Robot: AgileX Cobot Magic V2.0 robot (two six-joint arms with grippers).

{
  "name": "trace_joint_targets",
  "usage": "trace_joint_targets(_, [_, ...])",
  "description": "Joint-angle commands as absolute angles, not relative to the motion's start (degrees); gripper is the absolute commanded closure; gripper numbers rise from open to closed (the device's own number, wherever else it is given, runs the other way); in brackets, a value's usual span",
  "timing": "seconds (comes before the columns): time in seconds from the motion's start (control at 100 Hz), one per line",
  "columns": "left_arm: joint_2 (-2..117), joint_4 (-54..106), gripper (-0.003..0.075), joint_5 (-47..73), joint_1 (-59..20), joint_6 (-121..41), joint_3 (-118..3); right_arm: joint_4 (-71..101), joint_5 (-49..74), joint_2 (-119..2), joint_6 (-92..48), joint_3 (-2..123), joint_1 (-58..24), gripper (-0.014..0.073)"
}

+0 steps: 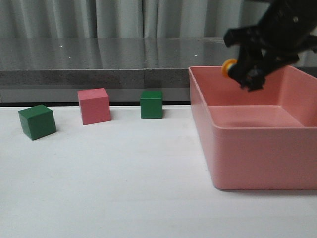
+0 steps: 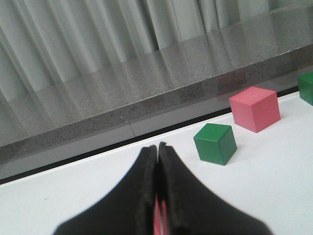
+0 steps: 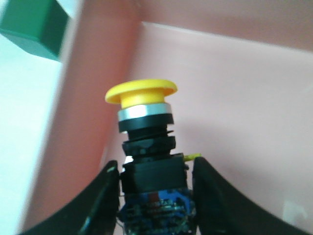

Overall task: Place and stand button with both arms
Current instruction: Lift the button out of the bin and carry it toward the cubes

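Observation:
The button (image 3: 145,128) has a yellow mushroom cap, a silver collar, a black body and a blue base. My right gripper (image 3: 154,169) is shut on its black body, a finger on each side, cap pointing away from the wrist. In the front view the right gripper (image 1: 243,73) hangs over the back of the pink bin (image 1: 257,158), and only the button's yellow cap (image 1: 229,67) shows, pointing left. My left gripper (image 2: 157,147) is shut with its fingers pressed together and holds nothing; it hovers over the white table. The left arm is outside the front view.
On the white table (image 1: 124,188) stand a green cube (image 1: 37,121) at the left, a pink cube (image 1: 94,105) and a second green cube (image 1: 151,104). A grey stone ledge (image 1: 99,62) and curtains run behind. The left wrist view shows a green cube (image 2: 215,143) and the pink cube (image 2: 255,108).

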State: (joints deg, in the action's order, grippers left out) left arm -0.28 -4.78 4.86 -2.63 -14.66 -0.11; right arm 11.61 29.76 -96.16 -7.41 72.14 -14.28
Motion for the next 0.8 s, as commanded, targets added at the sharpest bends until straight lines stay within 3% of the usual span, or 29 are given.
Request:
trace_joint_targets(0.0, [-2.0, -4.7, 0.074, 0.3, -2.5, -14.0, 2.7, 11.8, 31.8, -93.1, -9.3, 78.2, -17.9, 0.0506])
trace_joint_targets(0.37, [-2.0, -4.7, 0.074, 0.3, -2.5, -14.0, 2.7, 11.8, 32.3, -104.3, -38.4, 90.5, -36.8, 0.0506])
trace_joint_targets(0.79, [-2.0, -4.7, 0.074, 0.3, -2.5, -14.0, 2.7, 11.8, 30.6, -118.5, -43.7, 94.5, -42.1, 0.0505])
